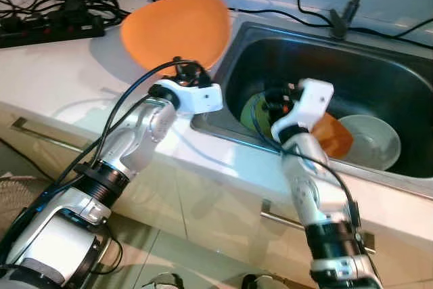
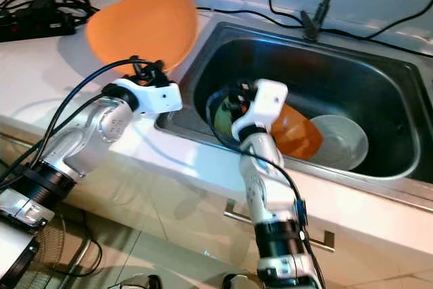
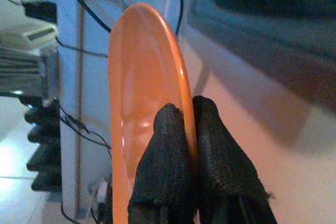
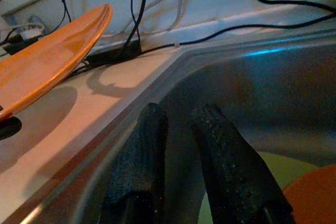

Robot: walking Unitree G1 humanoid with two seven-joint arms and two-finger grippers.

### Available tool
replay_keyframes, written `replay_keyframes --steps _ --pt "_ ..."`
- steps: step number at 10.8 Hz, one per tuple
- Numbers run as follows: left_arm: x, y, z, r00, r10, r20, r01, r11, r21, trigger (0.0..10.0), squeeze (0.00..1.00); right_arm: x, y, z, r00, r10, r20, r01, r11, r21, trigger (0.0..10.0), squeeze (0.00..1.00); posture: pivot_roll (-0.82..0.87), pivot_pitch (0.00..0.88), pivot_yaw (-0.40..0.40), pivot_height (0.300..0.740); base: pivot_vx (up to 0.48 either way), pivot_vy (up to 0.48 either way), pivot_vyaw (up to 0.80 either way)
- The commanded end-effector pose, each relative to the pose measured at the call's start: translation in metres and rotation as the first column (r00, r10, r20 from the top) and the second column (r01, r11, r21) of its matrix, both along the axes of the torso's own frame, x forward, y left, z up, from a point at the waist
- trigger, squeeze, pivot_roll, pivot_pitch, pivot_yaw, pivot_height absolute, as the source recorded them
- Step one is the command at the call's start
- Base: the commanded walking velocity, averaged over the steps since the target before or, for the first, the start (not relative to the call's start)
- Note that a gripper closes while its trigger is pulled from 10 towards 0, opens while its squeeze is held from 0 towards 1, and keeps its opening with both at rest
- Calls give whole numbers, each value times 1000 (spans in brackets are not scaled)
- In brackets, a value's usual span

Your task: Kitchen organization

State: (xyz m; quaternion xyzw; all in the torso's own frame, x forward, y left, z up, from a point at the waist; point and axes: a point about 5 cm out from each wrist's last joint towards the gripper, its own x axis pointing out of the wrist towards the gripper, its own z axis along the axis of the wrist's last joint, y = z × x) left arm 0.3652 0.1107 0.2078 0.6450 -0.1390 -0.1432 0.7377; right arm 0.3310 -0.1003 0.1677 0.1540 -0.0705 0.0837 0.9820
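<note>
Left wrist view: left gripper (image 3: 191,129) pinches the rim of a flat round orange plastic plate (image 3: 142,82), lifted over the white countertop (image 1: 74,65).
Right gripper (image 4: 181,129): fingers slightly parted, empty, inside the steel sink (image 1: 379,65).
Below it: green plate (image 1: 254,109), second orange plate (image 2: 298,137).
To the right of it: white bowl (image 1: 372,141).

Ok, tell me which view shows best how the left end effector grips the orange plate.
The left wrist view: both black fingers pinch the orange plate by its rim, seen edge-on. The eye views show the plate's face above the counter, with the left end effector at its lower edge.
</note>
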Motion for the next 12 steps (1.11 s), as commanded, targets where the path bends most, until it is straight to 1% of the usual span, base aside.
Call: replay_keyframes --steps 1,2,3,4,5,6,8,9,10,11,12 --pt "-5 -10 15 994 -53 91 54 998 -10 10000 0 2 -4 5 1000 -8 6 8 1000 18 10000 0 57 72 -33 740 0 0 0" --pt "-8 -14 18 991 -89 105 90 996 -10 10000 0 5 -5 12 1000 2 13 -3 998 67 10000 1000 57 73 -33 740 0 0 0" --pt "-8 -14 18 990 -93 106 95 995 -11 10000 0 5 -5 12 1000 3 13 -3 997 74 10000 1000 57 73 -33 740 0 0 0" --pt "-11 -21 15 987 -132 93 134 991 -5 10000 0 8 -8 21 1000 -5 15 2 989 148 10000 1000 56 73 -30 740 0 0 0" --pt "-14 -30 12 982 -172 78 173 985 -5 10000 0 13 -14 37 1000 1 25 -8 957 290 10000 1000 53 71 -29 740 0 0 0" --pt "-15 -34 10 979 -189 70 190 982 -7 10000 0 15 -17 45 999 8 35 -20 935 353 10000 1000 52 71 -28 740 0 0 0" --pt "-18 -40 6 974 -221 49 221 975 -9 10000 0 16 -20 52 999 30 41 -46 880 472 10000 1000 53 73 -27 740 0 0 0" --pt "-20 -44 4 970 -239 39 240 971 -10 10000 0 17 -20 53 998 46 39 -59 877 476 10000 1000 53 73 -27 740 0 0 0" --pt "-22 -48 3 962 -270 31 271 963 -16 10000 0 17 -18 53 997 68 30 -74 875 478 10000 455 54 73 -26 740 0 0 0" --pt "-25 -52 2 952 -304 25 304 952 -19 10000 0 18 -16 50 997 81 14 -78 875 477 10000 0 56 73 -27 740 0 0 0" --pt "-27 -53 2 949 -313 26 314 949 -21 10000 0 18 -15 49 996 90 5 -81 872 482 10000 0 59 74 -27 740 0 0 0"
